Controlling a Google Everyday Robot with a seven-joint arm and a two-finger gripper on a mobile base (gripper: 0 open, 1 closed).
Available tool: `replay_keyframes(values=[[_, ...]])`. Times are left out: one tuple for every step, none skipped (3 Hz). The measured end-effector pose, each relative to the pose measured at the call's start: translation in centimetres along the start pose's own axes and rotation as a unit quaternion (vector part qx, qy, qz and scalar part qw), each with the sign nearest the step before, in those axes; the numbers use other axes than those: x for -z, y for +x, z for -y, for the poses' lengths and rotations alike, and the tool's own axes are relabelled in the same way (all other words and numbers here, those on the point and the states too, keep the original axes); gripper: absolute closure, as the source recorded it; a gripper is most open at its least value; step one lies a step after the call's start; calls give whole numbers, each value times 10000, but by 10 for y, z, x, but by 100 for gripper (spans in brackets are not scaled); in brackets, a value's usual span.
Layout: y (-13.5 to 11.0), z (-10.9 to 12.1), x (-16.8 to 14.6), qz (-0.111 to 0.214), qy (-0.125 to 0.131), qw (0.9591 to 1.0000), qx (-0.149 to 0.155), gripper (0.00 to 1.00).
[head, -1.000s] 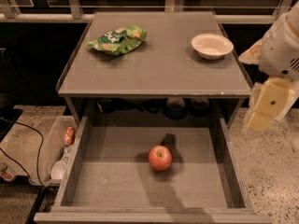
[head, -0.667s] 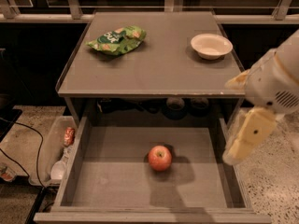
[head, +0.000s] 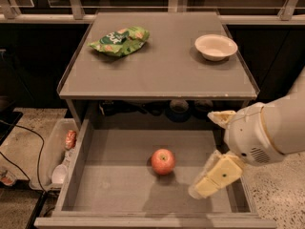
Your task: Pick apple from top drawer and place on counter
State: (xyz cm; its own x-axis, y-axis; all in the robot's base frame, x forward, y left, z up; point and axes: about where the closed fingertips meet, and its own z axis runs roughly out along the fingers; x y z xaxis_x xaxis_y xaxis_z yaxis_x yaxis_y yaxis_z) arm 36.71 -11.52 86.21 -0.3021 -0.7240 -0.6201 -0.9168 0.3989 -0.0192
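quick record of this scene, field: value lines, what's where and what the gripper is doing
apple: small round red apple on the drawer floor, near the middle
drawer: wide shallow grey top drawer, open
counter: flat matte grey counter, holding a green snack bag and a white bowl
gripper: gripper open, at the drawer's right side, right of the apple, apart from it
stage: apple not yet grasped

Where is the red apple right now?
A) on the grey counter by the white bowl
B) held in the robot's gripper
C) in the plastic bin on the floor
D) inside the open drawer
D: the apple lies on the flat bottom of the open top drawer, while the gripper hangs open over the drawer's right side, not touching it.
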Motion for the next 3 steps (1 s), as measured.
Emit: replay_keyframes(values=[[-12,12,-20,329,351,9982,-355,0],[-16,19,-20,388,505,9973,-359,0],[-19,15,-18,420,481,9975,-308,0]])
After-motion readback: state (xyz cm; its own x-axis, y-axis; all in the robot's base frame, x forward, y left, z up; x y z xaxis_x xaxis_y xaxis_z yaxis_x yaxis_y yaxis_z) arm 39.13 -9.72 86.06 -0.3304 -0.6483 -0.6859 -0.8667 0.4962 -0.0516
